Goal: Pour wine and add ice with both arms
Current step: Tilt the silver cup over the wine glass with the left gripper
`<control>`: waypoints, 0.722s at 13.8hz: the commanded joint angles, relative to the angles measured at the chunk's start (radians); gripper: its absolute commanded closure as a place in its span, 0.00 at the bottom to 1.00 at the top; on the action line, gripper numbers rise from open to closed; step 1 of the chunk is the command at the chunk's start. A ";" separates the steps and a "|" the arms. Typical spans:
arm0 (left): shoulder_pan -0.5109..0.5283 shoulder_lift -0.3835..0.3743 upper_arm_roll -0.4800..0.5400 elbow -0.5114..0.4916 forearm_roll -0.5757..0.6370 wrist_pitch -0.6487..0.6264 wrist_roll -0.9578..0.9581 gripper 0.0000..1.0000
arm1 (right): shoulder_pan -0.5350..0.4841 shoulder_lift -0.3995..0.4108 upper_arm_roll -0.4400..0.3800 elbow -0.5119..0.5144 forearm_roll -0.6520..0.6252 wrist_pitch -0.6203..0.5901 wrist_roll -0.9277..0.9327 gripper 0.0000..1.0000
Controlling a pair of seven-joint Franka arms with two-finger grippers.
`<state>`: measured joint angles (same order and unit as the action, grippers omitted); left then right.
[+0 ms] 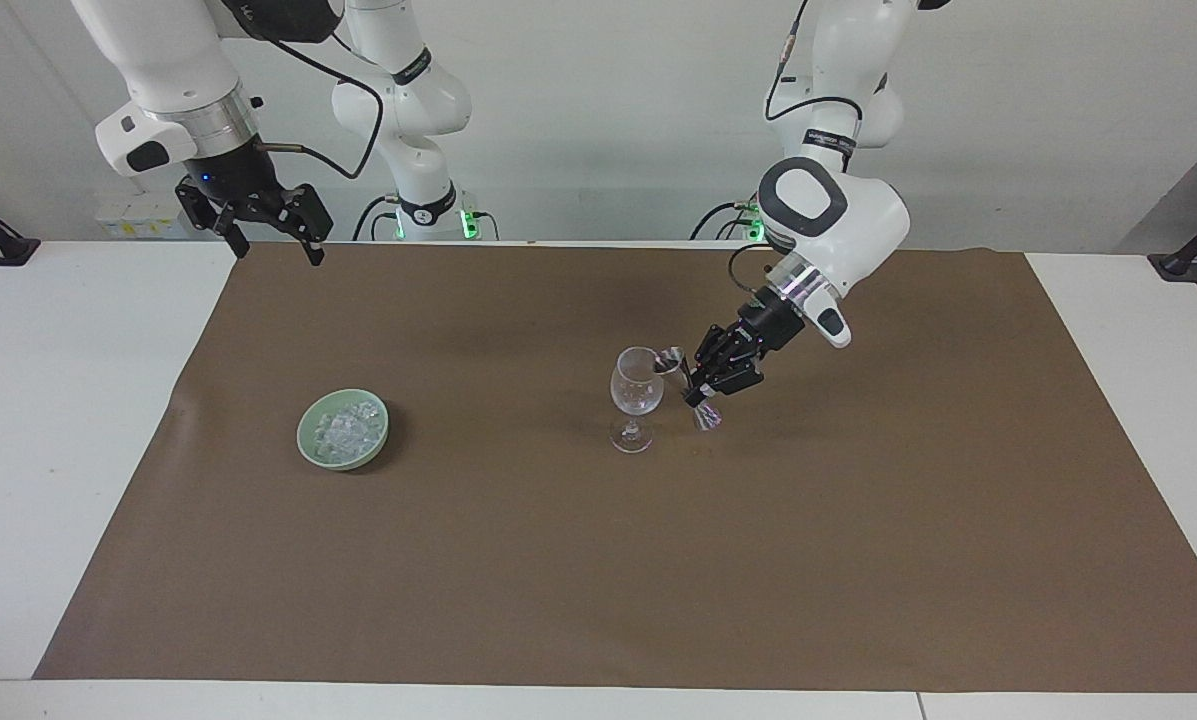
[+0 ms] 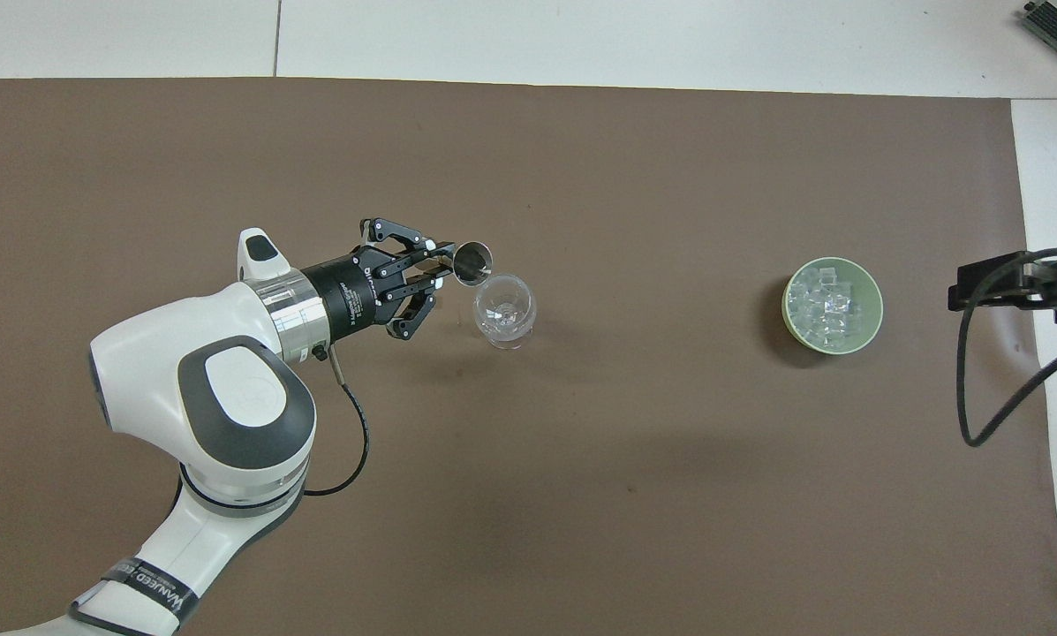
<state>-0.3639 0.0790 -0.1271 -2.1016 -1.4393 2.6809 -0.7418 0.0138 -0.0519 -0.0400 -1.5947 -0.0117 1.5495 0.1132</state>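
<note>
A big white desk (image 1: 78, 420) has a brown mat (image 1: 598, 560) spread over most of it. The left arm (image 1: 838, 220) reaches down over the middle of the mat. The right arm (image 1: 173, 80) waits up high over the mat's edge at its own end of the desk. The right gripper (image 1: 258, 222) hangs there with its jaws wide apart and nothing in them. The left gripper (image 1: 703, 378) has its jaws clamped on a little shiny metal cup (image 2: 472, 263). The cup is tipped, and its mouth is at the rim of the wine glass (image 1: 637, 398). The glass stands upright on the mat. A pale green bowl (image 1: 343, 429) sits well apart from the glass, toward the right arm's end. The ice (image 2: 824, 305) is heaped in that bowl.
</note>
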 commanded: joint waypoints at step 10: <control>-0.053 -0.039 0.017 -0.029 -0.012 0.071 0.113 1.00 | -0.017 -0.022 0.005 -0.025 0.015 0.014 -0.029 0.00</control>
<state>-0.3844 0.0727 -0.1263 -2.1016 -1.4392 2.7205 -0.6490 0.0138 -0.0521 -0.0401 -1.5947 -0.0117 1.5495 0.1132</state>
